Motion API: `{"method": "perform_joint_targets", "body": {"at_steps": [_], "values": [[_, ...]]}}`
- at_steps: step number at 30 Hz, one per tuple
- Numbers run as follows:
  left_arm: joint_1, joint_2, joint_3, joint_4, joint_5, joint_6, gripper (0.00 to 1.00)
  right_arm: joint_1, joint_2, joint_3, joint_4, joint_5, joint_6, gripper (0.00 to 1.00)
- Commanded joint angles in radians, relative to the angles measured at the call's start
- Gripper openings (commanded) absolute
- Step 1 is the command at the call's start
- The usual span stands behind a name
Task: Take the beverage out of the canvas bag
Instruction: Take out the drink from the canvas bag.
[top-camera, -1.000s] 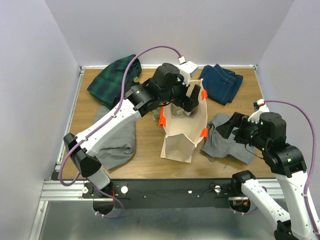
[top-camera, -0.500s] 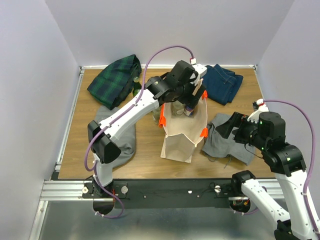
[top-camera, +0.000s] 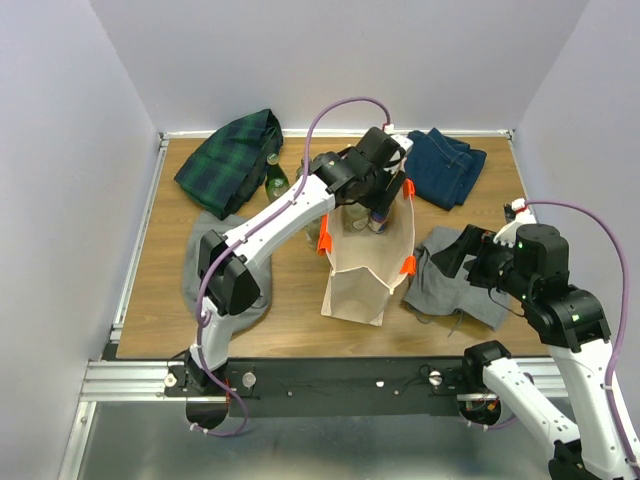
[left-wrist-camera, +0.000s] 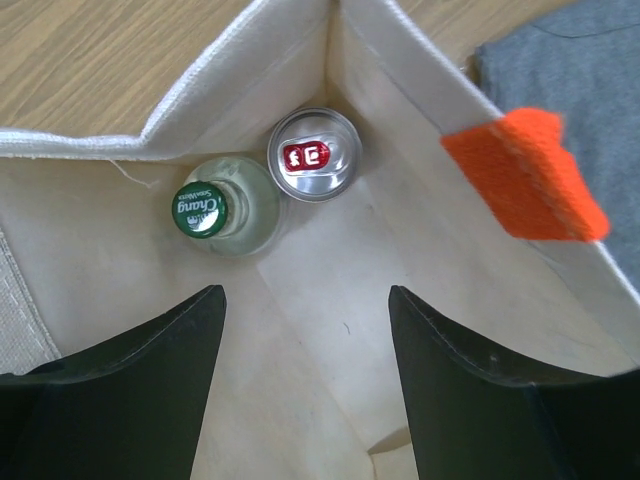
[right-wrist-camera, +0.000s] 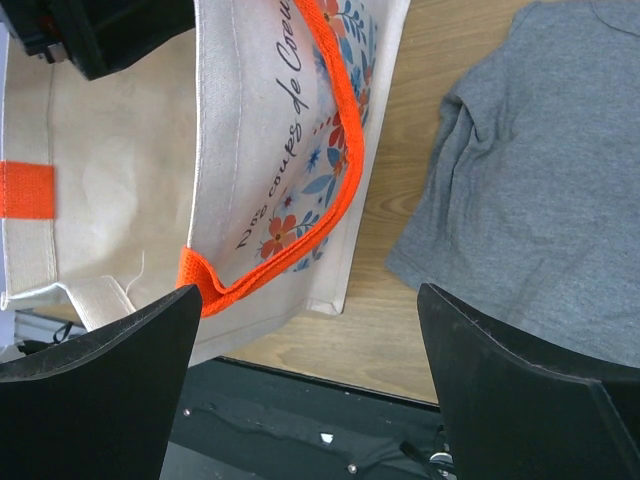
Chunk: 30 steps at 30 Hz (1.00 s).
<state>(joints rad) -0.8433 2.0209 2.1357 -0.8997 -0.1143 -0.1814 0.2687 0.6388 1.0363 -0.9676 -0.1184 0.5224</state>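
The canvas bag (top-camera: 355, 280) stood upright in the middle of the wooden table (top-camera: 295, 300), its mouth open. The left gripper (left-wrist-camera: 305, 330) hung at that mouth, fingers spread apart with nothing between them. Down in a corner of the bag, side by side, sat a green-capped Chang bottle (left-wrist-camera: 205, 210) and a silver can (left-wrist-camera: 314, 153). The right gripper (right-wrist-camera: 305, 310) hovered beside the bag near a pair of grey shorts, fingers wide, gripping nothing. Another green bottle (top-camera: 274, 180) stood by the plaid cloth (top-camera: 228, 160).
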Motion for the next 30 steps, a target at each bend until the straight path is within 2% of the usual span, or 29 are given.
{"method": "perform_joint_targets", "body": {"at_steps": [1, 8, 20, 24, 30], "values": [[0.023, 0.022, 0.023, 0.019, -0.079, -0.038, 0.75, 0.004, -0.013, -0.005, -0.02, 0.036, -0.015, 0.98], [0.03, 0.052, 0.032, 0.027, -0.159, -0.03, 0.74, 0.003, -0.005, -0.002, -0.019, 0.04, -0.015, 0.98], [0.05, 0.071, -0.011, 0.107, -0.142, -0.02, 0.69, 0.004, 0.004, -0.001, -0.013, 0.039, -0.015, 0.98], [0.05, 0.062, -0.045, 0.165, -0.166, -0.004, 0.65, 0.004, 0.005, 0.001, -0.011, 0.034, -0.013, 0.98], [0.05, 0.07, -0.068, 0.189, -0.191, 0.01, 0.65, 0.003, 0.004, -0.001, -0.013, 0.037, -0.015, 0.98]]}}
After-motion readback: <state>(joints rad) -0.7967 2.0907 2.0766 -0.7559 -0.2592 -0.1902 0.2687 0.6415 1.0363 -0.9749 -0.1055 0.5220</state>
